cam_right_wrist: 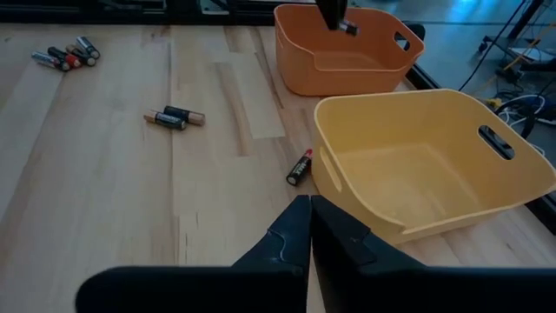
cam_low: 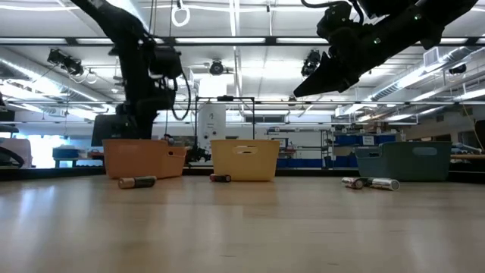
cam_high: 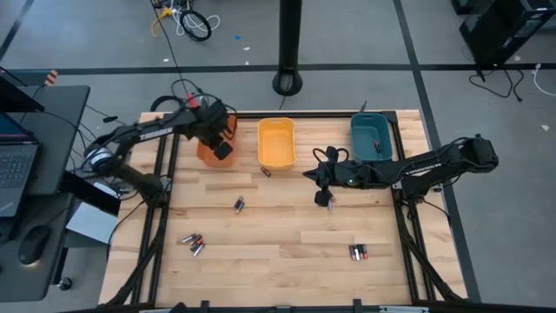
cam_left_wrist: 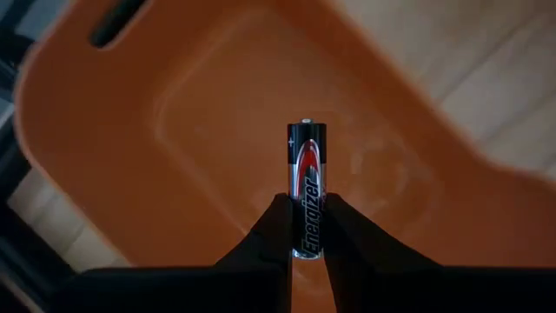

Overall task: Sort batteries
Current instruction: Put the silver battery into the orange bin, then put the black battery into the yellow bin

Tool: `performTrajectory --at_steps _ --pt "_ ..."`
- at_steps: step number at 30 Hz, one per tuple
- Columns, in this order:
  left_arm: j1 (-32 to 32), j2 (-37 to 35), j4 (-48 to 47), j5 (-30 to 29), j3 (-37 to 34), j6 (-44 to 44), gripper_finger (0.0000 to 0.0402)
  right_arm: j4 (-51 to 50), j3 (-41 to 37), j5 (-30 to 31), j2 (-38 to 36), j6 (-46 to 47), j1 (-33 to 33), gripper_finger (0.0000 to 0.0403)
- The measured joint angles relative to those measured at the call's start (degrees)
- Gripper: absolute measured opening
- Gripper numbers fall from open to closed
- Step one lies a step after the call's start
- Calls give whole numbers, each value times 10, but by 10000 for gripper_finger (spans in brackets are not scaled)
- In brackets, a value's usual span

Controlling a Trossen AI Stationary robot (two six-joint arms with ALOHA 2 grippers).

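My left gripper hangs over the orange bin at the table's far left and is shut on a black-and-red battery. My right gripper is shut on nothing and hovers above the table's middle right, in front of the yellow bin. Loose batteries lie on their sides on the wood: one by the yellow bin, a pair, a cluster near the left front, and another group at the right front. My left gripper pinches the battery between its two fingers at the battery's lower part. The battery lies along the fingers, its capped end pointing away from the gripper. It is lifted clear above the floor of the orange bin.
A teal bin stands at the far right, beside the yellow bin. Open wood lies between the battery groups in the table's middle and front. The black table frame runs along both sides. A desk with a laptop is left of the table.
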Motion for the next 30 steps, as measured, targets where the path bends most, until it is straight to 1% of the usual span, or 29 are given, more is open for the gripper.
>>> performTrajectory --at_steps 6,11,14,20,22,27,30 --pt "16 63 27 0 0 17 46 0 0 0 0 0 0 15" --pt "16 104 29 -1 0 17 46 0 0 0 0 0 0 20" --pt "16 119 31 -3 0 17 46 -1 0 0 0 0 0 22" --pt "16 124 35 -5 1 17 47 -1 0 0 0 0 0 15" --pt "16 124 37 -6 1 17 66 -1 0 0 0 0 0 15" --pt "16 123 39 -10 1 30 133 -1 0 0 0 0 0 24" --pt "16 112 41 -25 0 36 152 -1 0 0 0 0 0 21"
